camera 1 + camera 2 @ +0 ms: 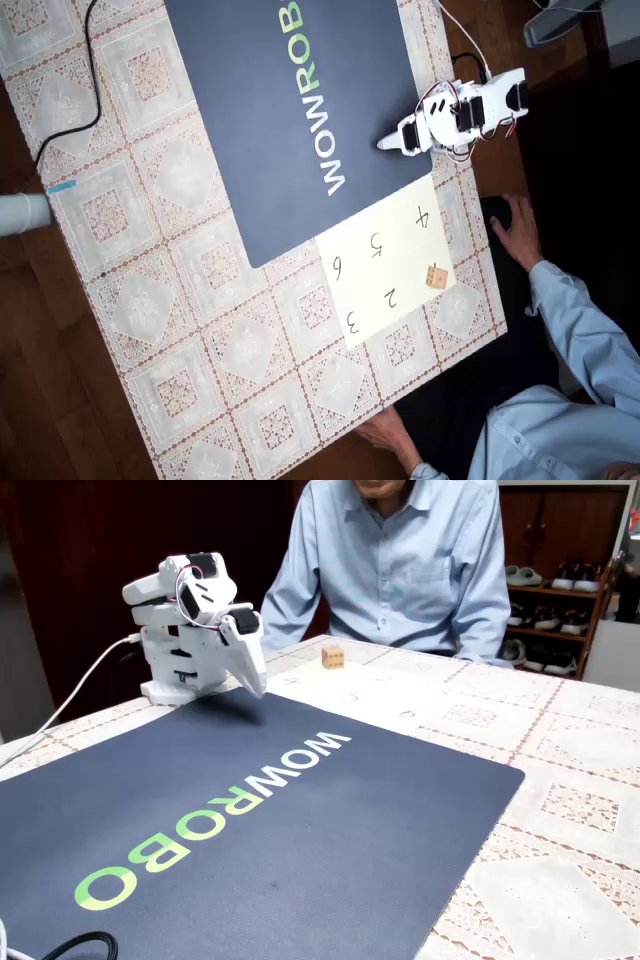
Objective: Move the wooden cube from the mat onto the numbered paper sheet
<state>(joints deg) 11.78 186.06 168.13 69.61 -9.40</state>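
the wooden cube (435,276) sits on the numbered paper sheet (385,262), near its right edge in the overhead view, right of centre. the tool (256,685) hangs clenched and empty over the mat (300,110) edge, well apart. the fixed view shows a person's shirt (400,560) behind the lace-covered desk (180,300).
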